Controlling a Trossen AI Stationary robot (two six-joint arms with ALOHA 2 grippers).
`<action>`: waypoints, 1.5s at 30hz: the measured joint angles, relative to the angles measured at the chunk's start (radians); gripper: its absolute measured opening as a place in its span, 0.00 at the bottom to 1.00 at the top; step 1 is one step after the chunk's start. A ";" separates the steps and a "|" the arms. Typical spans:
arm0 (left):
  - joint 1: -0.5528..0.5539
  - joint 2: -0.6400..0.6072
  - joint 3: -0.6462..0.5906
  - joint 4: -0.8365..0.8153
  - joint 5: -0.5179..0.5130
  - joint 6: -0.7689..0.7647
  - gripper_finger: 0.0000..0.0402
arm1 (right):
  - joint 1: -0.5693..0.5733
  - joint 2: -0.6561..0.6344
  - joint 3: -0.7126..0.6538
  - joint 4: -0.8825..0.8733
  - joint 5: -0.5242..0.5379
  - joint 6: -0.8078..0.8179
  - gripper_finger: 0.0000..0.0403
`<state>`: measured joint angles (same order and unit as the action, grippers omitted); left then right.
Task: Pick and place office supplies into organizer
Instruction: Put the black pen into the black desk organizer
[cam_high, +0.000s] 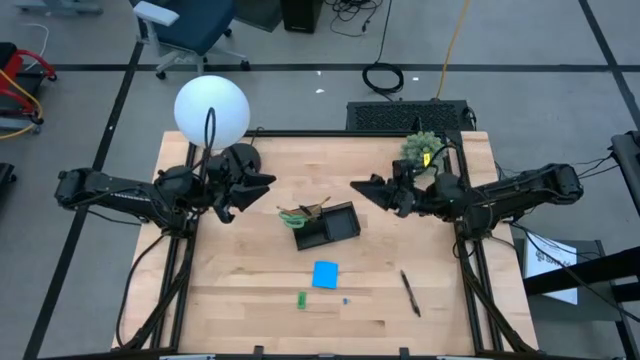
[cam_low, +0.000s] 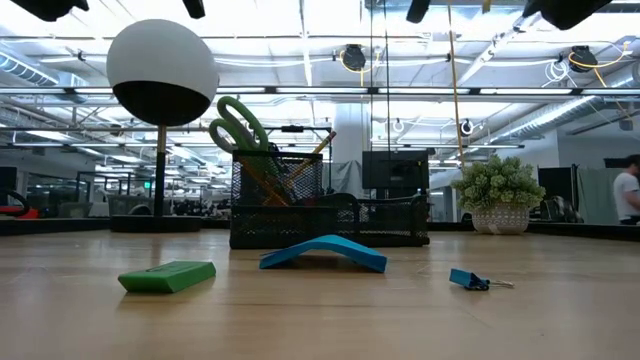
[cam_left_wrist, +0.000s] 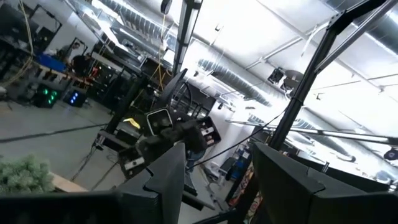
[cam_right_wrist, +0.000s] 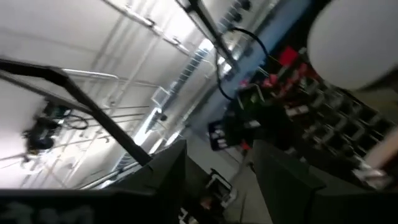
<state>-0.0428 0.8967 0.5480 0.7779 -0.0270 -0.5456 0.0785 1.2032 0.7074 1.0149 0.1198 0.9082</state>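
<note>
Scissors (cam_high: 296, 213) and pencils already stand in the organizer (cam_high: 340, 226), both tools (cam_high: 268, 182) (cam_high: 362, 187) hover apart and empty either side; next comes the blue note pad (cam_high: 325, 274) just in front of it.

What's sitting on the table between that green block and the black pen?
In the high view, the blue note pad and a tiny blue clip lie between the green piece and the black pen.

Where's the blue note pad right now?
High view: the blue note pad lies on the table just in front of the organizer, right of the green piece.
</note>
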 joint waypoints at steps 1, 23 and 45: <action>0.000 0.000 0.000 -0.002 0.005 -0.009 0.46 | 0.014 -0.002 0.004 -0.034 0.017 0.008 0.43; 0.000 0.000 0.000 -0.004 0.000 0.045 0.46 | 0.143 -0.007 0.285 -0.817 0.119 0.125 0.44; 0.000 0.001 0.000 -0.006 0.000 0.045 0.46 | 0.285 0.241 0.613 -1.742 0.166 0.541 0.43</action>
<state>-0.0425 0.8974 0.5480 0.7723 -0.0269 -0.5011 0.3636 1.4445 1.3202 -0.7275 0.2857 1.4491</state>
